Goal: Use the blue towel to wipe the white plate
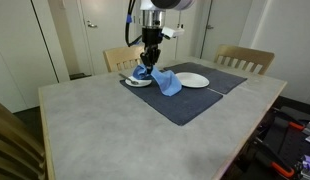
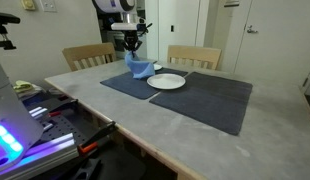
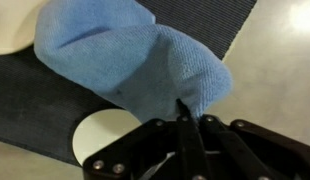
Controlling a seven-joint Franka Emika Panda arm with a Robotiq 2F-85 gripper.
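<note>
Here, grey table (image 1: pixel 105 125), dark mat (image 1: pixel 200 100), wooden chairs (image 1: pixel 245 58), white doors (image 1: pixel 100 30) behind; tool (image 1: pixel 149 67) pinching blue towel (image 1: pixel 166 82) near white plate (image 1: pixel 193 80).

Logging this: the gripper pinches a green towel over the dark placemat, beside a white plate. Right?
No: the towel is blue, not green, as the wrist view shows. The gripper does pinch it over the dark placemat, beside a white plate.

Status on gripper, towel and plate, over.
Gripper shut on blue towel, fingers pinching a fold. Towel hangs onto dark mat beside white plate. Nothing between towel and plate.
</note>
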